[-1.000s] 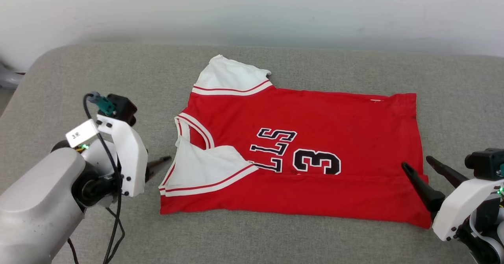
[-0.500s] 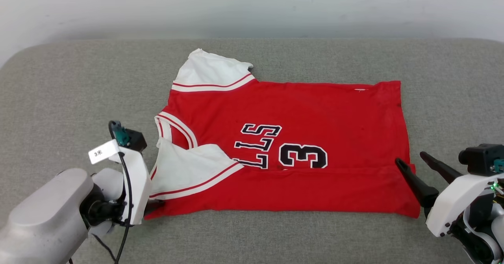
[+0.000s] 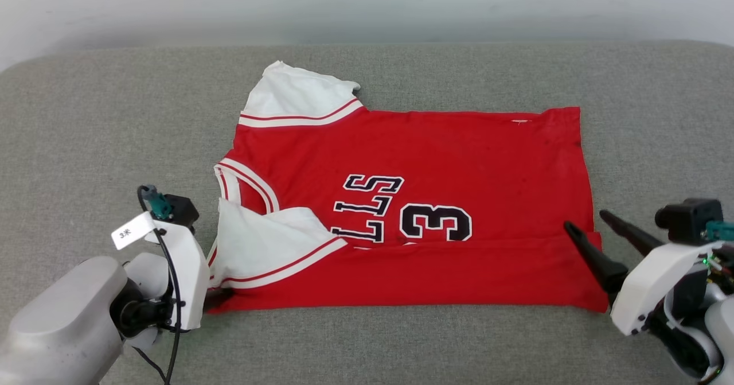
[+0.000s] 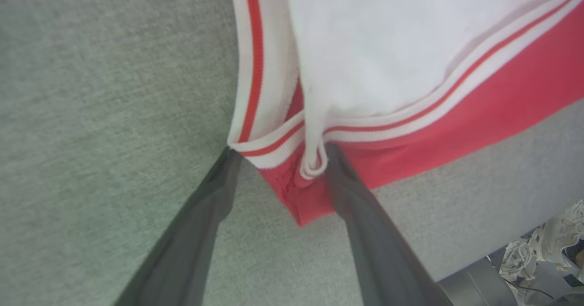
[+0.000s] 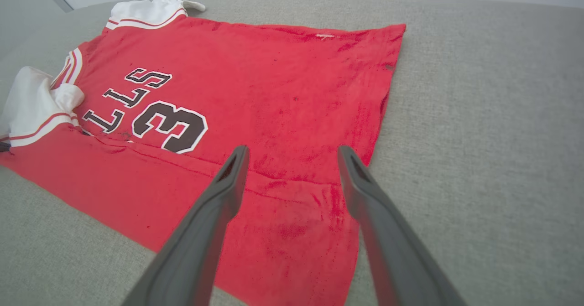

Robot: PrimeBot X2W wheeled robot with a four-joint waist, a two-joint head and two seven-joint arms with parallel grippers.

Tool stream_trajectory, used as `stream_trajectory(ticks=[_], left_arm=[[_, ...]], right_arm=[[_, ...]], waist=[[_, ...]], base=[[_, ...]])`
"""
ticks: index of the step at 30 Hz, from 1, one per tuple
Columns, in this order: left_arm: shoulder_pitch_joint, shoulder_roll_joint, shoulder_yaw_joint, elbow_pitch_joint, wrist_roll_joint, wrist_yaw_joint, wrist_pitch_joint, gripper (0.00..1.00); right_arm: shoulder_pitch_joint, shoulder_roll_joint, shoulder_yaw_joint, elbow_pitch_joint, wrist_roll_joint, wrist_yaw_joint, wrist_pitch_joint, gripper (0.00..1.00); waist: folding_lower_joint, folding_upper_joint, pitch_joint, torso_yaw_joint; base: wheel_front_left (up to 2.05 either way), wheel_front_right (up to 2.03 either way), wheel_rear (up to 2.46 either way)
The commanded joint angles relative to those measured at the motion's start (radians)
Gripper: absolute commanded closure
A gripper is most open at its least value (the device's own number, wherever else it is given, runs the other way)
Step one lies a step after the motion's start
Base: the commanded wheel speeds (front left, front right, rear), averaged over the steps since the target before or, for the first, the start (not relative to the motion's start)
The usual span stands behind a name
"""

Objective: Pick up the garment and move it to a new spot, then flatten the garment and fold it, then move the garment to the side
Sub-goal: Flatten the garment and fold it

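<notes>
Now, garment [image 3: 459, 161]: red jersey, flat on grey cushion [image 3: 86, 115], near edge folded over.
Left gripper [image 4: 279, 151]: fingers apart, straddling collar-side corner.
Right gripper [image 3: 585, 218]: fingers apart over hem corner.

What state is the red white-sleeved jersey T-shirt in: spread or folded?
Partly folded: the red jersey T-shirt has its near long edge turned up over the lettering, near white sleeve laid inward.
</notes>
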Motion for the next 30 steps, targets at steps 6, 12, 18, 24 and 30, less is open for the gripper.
stream_trajectory(ticks=[6,12,18,24,30], left_arm=[[0.044,-0.032,-0.009,-0.002,0.002,-0.017,-0.070,1.00],[0.025,0.021,0.004,-0.073,0.039,-0.019,-0.149,1.00],[0.031,0.050,-0.001,-0.156,0.067,-0.015,-0.182,1.00],[0.031,0.061,-0.007,-0.221,0.091,0.008,-0.191,1.00],[0.019,0.058,-0.006,-0.261,0.101,0.025,-0.195,1.00]], right_arm=[[-0.076,-0.052,0.025,-0.030,-0.017,-0.001,0.036,0.00],[-0.137,-0.152,0.076,-0.079,0.009,-0.001,0.158,0.00],[-0.183,-0.241,0.122,-0.117,0.063,-0.001,0.290,0.00],[-0.180,-0.279,0.171,-0.077,0.132,-0.001,0.446,0.00],[-0.153,-0.264,0.193,-0.021,0.165,-0.001,0.529,0.00]], waist=[[0.0002,-0.0001,-0.028,0.001],[0.0002,-0.0001,-0.056,0.011],[0.0002,-0.0001,-0.063,0.025],[0.0002,-0.0001,-0.056,0.040],[0.0002,-0.0001,-0.034,0.054]], base=[[0.00,0.00,0.00],[0.00,0.00,0.00],[0.00,0.00,0.00],[0.00,0.00,0.00],[0.00,0.00,0.00]])
